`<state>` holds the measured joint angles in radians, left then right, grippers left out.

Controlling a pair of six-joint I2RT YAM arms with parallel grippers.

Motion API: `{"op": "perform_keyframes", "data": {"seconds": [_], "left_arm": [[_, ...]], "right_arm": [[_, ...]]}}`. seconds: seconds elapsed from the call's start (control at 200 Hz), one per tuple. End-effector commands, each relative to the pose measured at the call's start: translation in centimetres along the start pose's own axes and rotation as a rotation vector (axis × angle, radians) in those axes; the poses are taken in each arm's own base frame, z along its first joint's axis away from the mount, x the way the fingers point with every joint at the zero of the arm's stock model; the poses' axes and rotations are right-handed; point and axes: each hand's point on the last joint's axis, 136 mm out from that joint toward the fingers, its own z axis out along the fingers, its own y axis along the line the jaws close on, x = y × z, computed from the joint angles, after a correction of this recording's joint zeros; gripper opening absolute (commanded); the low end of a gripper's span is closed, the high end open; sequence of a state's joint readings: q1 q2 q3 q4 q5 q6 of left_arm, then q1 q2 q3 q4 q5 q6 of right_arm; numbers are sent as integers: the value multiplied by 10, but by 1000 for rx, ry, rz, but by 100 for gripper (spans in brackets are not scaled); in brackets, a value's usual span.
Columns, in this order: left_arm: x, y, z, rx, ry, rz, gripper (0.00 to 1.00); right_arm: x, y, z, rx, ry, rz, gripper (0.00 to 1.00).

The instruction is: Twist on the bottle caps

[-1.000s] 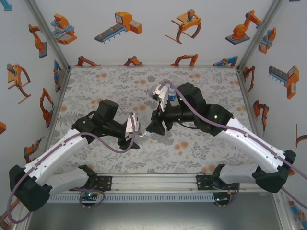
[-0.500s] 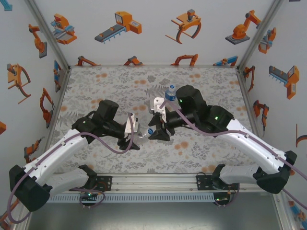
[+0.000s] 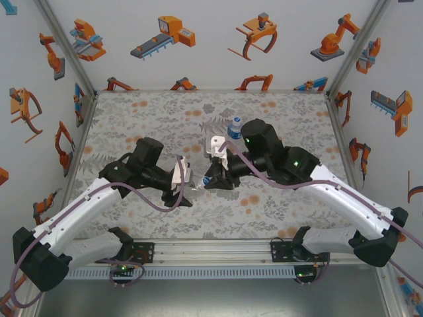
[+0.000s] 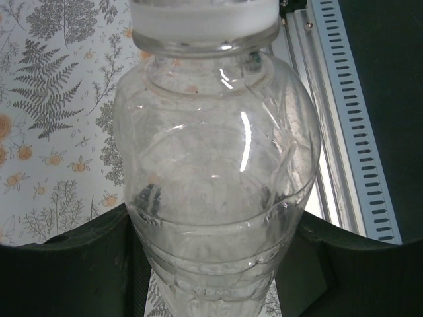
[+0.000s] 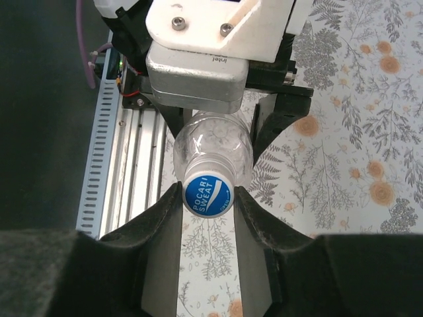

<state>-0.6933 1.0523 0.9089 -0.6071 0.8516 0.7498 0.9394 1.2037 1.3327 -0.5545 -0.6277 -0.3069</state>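
Near the middle of the top view, the left end effector grips the clear bottle sideways, so it cannot spin. The right end effector squeezes the cap on the bottle's neck, ready to twist it tight. Another bottle waits on the bench just behind.

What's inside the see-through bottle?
The clear plastic bottle looks empty, no drink showing. The round white cap with a blue top covers its mouth, so the opening is hidden.
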Motion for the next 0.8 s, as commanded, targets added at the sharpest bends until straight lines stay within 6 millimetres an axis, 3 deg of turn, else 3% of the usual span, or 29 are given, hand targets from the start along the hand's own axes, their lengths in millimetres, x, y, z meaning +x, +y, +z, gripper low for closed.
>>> {"op": "perform_keyframes", "data": {"seconds": [0.0, 0.095, 0.24, 0.386, 0.486, 0.641, 0.796], "left_arm": [[-13, -5, -5, 15, -36, 45, 0], [-12, -3, -5, 5, -29, 45, 0], [-7, 5, -4, -35, 5, 31, 0], [0, 17, -4, -91, 45, 9, 0], [0, 20, -5, -110, 49, 5, 0], [-3, 19, -6, -112, 35, 12, 0], [-9, 12, -8, -95, 6, 40, 0]], "right_arm": [[-4, -13, 2, 77, -29, 60, 22], [-1, -29, 3, 161, -44, 219, 14], [12, -58, 3, 317, -77, 627, 3], [46, -81, 4, 476, -131, 1146, 1], [61, -85, 11, 495, -158, 1378, 0], [79, -90, 17, 551, -147, 1513, 0], [84, -95, 13, 603, -132, 1477, 16]]}}
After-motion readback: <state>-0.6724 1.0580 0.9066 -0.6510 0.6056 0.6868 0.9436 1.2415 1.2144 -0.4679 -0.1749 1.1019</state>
